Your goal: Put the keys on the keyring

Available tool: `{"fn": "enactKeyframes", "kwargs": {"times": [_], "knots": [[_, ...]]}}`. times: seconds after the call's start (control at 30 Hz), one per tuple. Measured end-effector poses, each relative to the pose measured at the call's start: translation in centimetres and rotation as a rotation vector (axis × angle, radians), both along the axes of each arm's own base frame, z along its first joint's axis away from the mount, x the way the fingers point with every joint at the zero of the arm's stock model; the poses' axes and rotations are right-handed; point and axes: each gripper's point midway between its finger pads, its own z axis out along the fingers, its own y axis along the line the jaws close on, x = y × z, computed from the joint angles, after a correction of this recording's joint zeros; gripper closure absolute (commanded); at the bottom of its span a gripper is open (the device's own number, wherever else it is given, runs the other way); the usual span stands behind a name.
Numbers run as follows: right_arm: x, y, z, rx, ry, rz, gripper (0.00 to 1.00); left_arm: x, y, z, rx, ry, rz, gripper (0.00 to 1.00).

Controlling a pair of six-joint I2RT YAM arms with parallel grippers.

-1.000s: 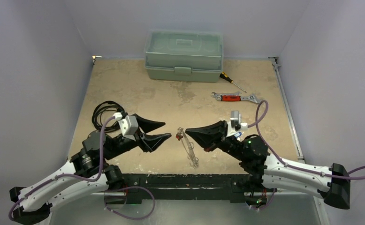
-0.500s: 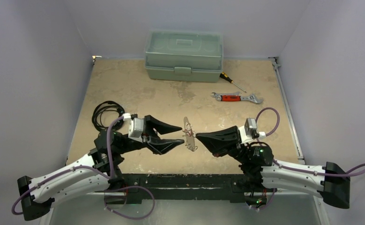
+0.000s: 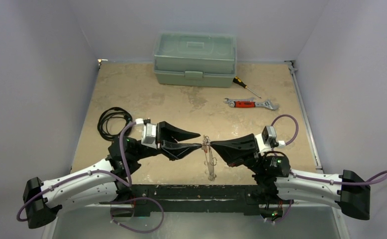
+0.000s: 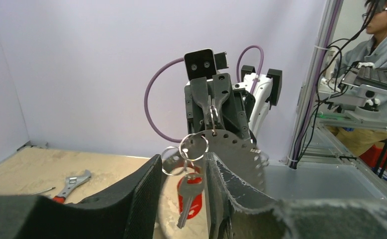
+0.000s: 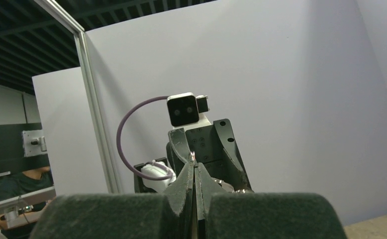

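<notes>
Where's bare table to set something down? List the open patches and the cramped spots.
Crowded: near middle, where left gripper and right gripper meet at the keyring; also around wrench and screwdriver. Open: centre band of the table between toolbox and those grippers; far-left corner between toolbox and black cable.

Left end effector closer to right end effector, jaws narrower; keyring up between them.

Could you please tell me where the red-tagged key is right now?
In the left wrist view, the red-tagged key hangs between the left tool's open fingers, dangling below the keyring pinched by the shut right tool.
</notes>
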Motion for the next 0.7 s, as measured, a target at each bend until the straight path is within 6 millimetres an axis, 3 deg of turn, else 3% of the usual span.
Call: {"fn": "enactKeyframes", "kwargs": {"times": [0.37,0.7], "knots": [[0.1,0.0,-0.2,0.001,0.003,-0.003,1.00,-1.5,-1.1,0.2,-0.026,-0.014,-0.063,0.72],[0.3,0.5,-0.6,-0.015,0.009,-0.003,1.00,-1.5,-1.9,-0.6,-0.007,-0.001,-0.073,0.80]]}}
